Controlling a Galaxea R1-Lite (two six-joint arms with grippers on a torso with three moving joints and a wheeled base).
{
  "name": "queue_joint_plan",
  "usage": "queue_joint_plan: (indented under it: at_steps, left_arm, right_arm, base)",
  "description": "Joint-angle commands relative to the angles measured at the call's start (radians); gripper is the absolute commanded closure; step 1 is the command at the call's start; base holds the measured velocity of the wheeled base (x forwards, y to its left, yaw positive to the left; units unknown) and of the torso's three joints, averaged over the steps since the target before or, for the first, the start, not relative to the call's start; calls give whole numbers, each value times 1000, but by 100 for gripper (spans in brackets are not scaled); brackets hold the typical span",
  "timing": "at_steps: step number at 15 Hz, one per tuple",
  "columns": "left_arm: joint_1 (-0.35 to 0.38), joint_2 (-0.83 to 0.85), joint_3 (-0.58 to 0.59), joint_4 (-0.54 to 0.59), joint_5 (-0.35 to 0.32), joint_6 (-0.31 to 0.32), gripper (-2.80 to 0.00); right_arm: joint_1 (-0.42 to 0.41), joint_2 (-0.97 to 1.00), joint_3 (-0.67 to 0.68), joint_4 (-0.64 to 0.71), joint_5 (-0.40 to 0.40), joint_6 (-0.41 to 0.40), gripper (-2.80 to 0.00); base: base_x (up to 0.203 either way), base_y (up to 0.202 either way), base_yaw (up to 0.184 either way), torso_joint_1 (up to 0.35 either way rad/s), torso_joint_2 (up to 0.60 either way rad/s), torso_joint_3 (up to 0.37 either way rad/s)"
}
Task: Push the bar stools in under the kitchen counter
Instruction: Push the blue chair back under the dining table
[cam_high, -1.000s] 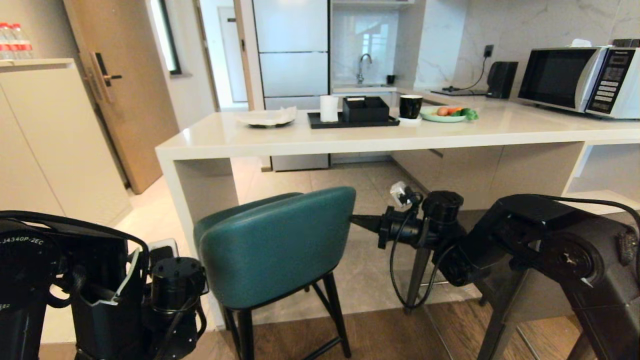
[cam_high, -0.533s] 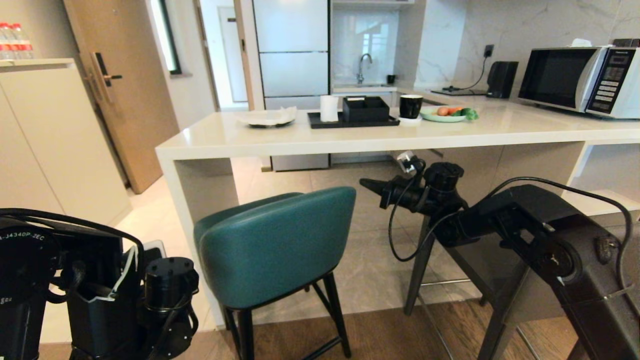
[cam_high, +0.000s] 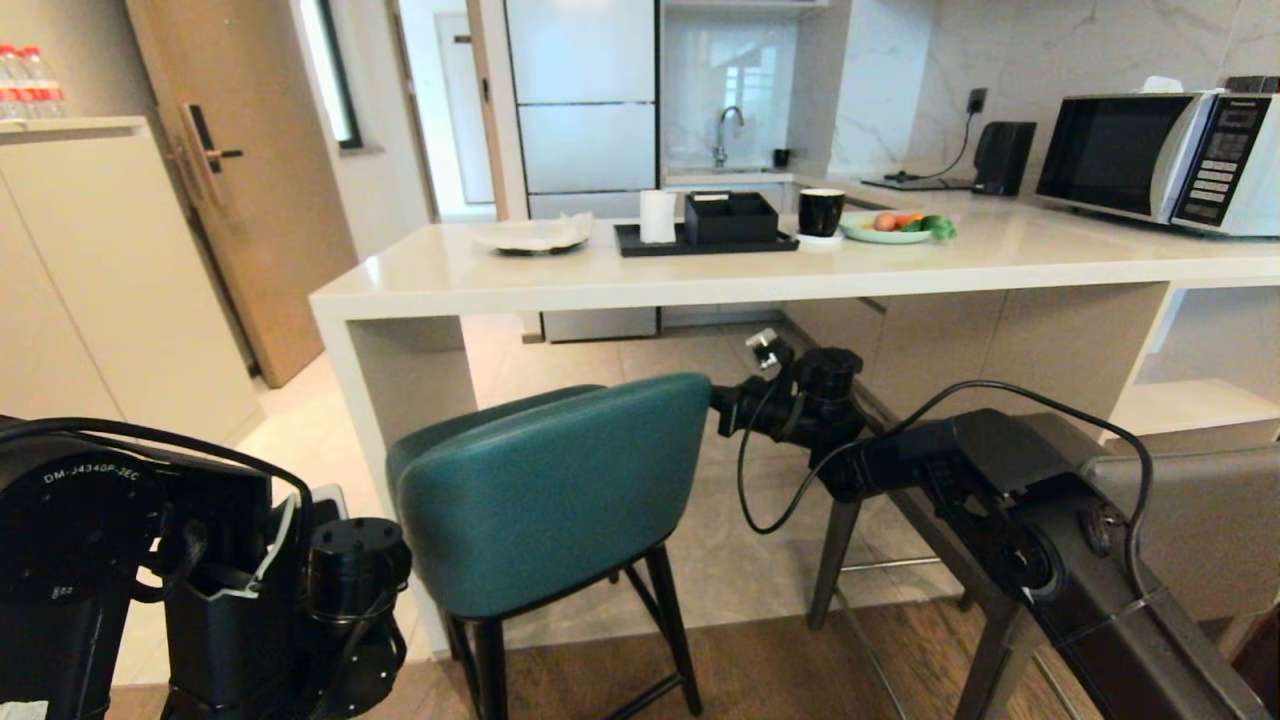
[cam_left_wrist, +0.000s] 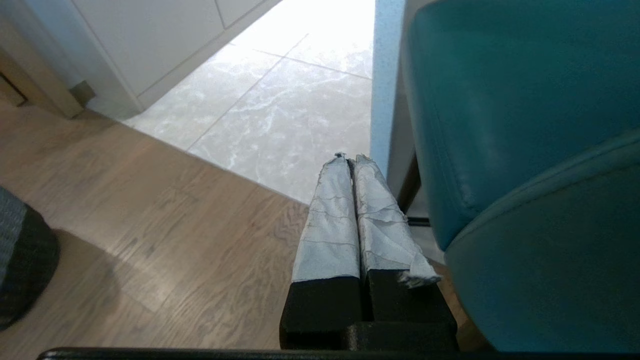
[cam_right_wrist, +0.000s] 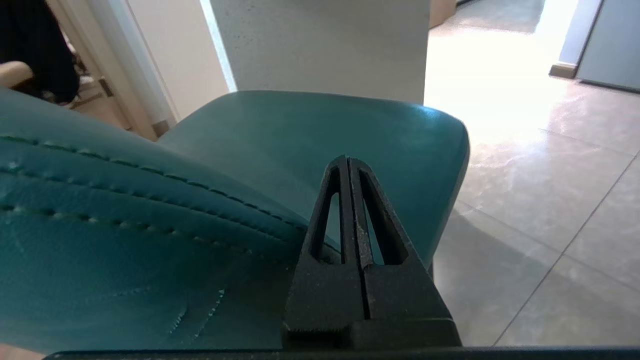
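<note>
- Since the earlier frame the right tool (cam_high: 716, 398) has swung from the open gap beside the stool in toward the right edge of the teal stool (cam_high: 555, 480) back; the stool itself has not shifted, and a grey stool (cam_high: 1190, 520) back now shows at lower right.
- Off-white stone-look bench (cam_high: 700, 275) spans the room on a slab end panel, over pale floor tiles that give way to wood flooring nearer the robot.
- On the bench stand a black tray (cam_high: 705, 243), a black mug (cam_high: 821, 213), a plate of vegetables (cam_high: 895, 228) and a microwave (cam_high: 1160, 160).
- Teal stool: curved padded back, thin black legs, seat partly under the bench edge near the end panel.
- Right tool is pressed shut and holds nothing, its tip at the stool's back edge.
- Left tool (cam_left_wrist: 352, 159), taped fingers (cam_left_wrist: 330, 210) closed together and empty, hangs low beside the stool's left side.
</note>
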Motion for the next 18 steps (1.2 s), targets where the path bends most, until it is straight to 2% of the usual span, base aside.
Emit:
queue_joint_plan:
  at_steps: [1, 4, 7, 11, 16, 18]
  left_arm:
    - [2, 11, 0, -9, 6, -2, 0]
    - [5, 13, -6, -9, 0, -3, 0]
    - [46, 20, -18, -9, -2, -1, 0]
    - [127, 12, -16, -9, -53, 0, 0]
    - [198, 14, -22, -9, -108, -1, 0]
    - [244, 10, -35, -9, -134, 1, 0]
  right_arm:
    - [8, 19, 3, -4, 9, -11, 0]
    - [15, -31, 97, -36, 11, -59, 0]
    - [38, -126, 313, -129, 46, -84, 0]
    - [69, -243, 564, -278, 95, -90, 0]
    - [120, -330, 775, -397, 100, -90, 0]
    - [127, -340, 787, -407, 98, -88, 0]
  base:
    - [0, 0, 0, 0, 0, 0]
    - [0, 0, 0, 0, 0, 0]
    - [0, 0, 0, 0, 0, 0]
    - [0, 0, 0, 0, 0, 0]
    - [0, 0, 0, 0, 0, 0]
    - [0, 0, 0, 0, 0, 0]
